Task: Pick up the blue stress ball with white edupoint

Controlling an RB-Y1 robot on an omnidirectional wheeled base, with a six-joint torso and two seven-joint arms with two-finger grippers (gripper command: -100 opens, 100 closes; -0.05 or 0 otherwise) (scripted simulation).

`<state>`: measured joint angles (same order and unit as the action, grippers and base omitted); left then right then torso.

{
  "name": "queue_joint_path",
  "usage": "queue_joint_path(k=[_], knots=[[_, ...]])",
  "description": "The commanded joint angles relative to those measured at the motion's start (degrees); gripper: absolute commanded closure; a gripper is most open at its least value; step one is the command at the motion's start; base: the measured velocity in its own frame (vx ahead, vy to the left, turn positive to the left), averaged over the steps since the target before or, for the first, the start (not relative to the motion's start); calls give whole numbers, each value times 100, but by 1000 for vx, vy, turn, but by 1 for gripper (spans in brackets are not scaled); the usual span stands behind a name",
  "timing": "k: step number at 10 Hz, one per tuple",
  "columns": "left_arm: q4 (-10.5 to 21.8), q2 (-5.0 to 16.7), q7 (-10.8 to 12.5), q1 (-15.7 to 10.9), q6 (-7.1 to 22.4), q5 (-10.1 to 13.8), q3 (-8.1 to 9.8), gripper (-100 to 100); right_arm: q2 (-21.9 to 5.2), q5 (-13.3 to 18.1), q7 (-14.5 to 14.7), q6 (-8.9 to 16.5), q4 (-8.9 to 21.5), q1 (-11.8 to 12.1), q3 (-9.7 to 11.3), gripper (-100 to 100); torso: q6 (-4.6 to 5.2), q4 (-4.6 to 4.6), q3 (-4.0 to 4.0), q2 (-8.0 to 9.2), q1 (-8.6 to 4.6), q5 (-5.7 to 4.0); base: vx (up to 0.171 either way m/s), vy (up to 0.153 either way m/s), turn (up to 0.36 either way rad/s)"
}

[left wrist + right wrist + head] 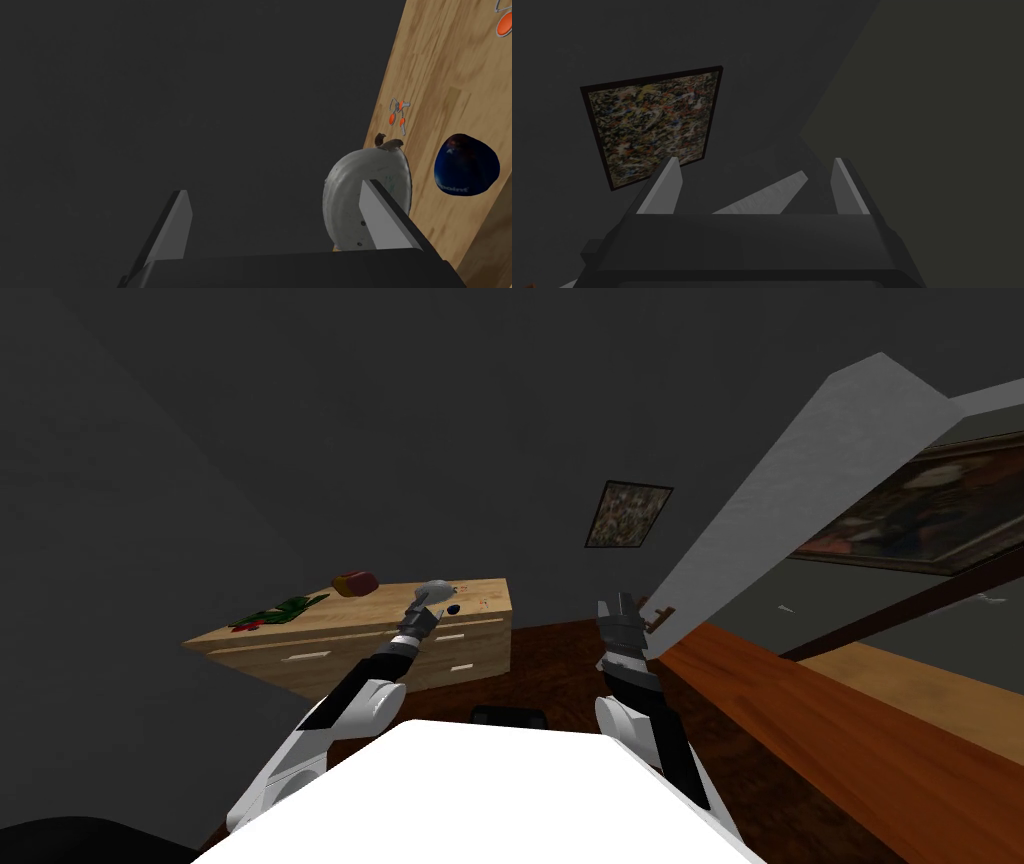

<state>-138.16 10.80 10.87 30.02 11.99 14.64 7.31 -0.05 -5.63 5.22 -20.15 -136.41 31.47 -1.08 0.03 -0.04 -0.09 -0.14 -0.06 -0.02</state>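
Two thin grey fingers of the left gripper are seen standing apart with nothing between them. One blade is set in front of a pale grey, cap with a brown strap. Just past that object, the dark blue stress ball with white lettering is found resting on the light wooden surface of a low chest of drawers, apart from the fingers and to one side of their line.

The task is judged to be at the approach. The arm is held out over the end of the surface where the ball lies, but the ball is neither straddled nor touched. The gripper is yet to be brought past the grey object, set around the ball, closed and lifted.

In the left wrist view the lettering can be read, and a small orange-and-silver trinket is made out near the grey object; in the head view the ball is reduced to a dark speck. The layout is given by the head view: a green-and-red item and a red-brown lump are placed well apart from the ball at the other end. The right gripper is held off to the side, its fingers shown apart and empty in the right wrist view.
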Motion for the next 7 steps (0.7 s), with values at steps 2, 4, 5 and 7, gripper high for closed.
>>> queue_joint_path(k=[2,4,5,7], knots=[[28,-18,85,10,335,71,47,-100,0,0,0,0,0,0,0,0,-1,0,0,0,0,0,24,-25,27],[38,-33,164,-5,616,133,104,-100,0,0,0,0,0,0,0,0,0,0,-1,-3,1,0,28,-19,11],[49,-49,246,-22,817,190,163,-100,0,0,0,0,0,0,0,0,0,0,-1,-2,3,1,29,-10,2],[63,-65,329,-41,1104,242,221,-100,0,0,0,0,0,0,0,0,0,0,-1,-1,7,2,25,-6,-3]])
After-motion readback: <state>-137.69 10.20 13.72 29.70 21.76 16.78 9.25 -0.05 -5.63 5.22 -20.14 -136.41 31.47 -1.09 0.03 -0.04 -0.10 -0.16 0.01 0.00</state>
